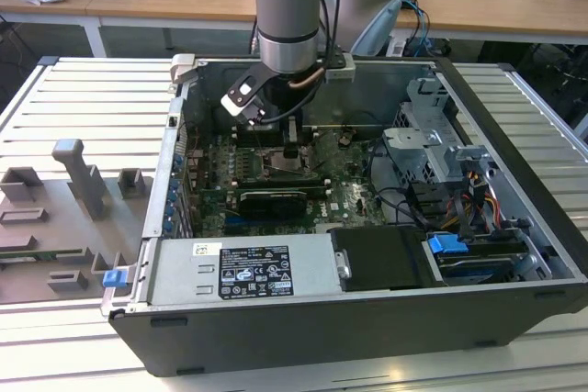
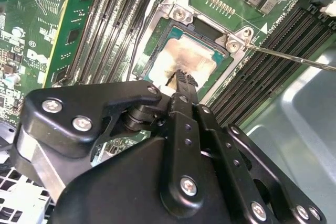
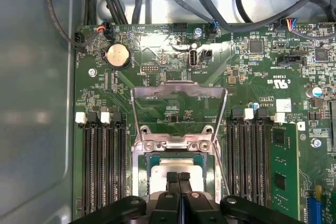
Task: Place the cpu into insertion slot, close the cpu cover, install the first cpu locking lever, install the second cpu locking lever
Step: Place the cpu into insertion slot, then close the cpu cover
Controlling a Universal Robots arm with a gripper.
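Observation:
The cpu (image 2: 189,56) lies flat in the insertion slot (image 2: 205,31), its pale metal top showing; in the first wrist view the cpu (image 3: 176,167) sits just below the hinge. The cpu cover (image 3: 181,84) stands open, swung back from the socket over the green board. My gripper (image 3: 178,178) hangs right above the chip's near edge with its two black fingers pressed together and nothing between them. In the exterior view the gripper (image 1: 288,146) reaches down into the computer case over the socket. A thin locking lever (image 2: 294,60) sticks out unlatched beside the socket.
Long black memory slots (image 3: 102,166) flank the socket on both sides, and a green memory module (image 3: 278,166) stands in one. Cables (image 1: 404,199) and a drive cage (image 1: 432,135) fill the case on the exterior view's right. A power supply (image 1: 248,268) spans the front.

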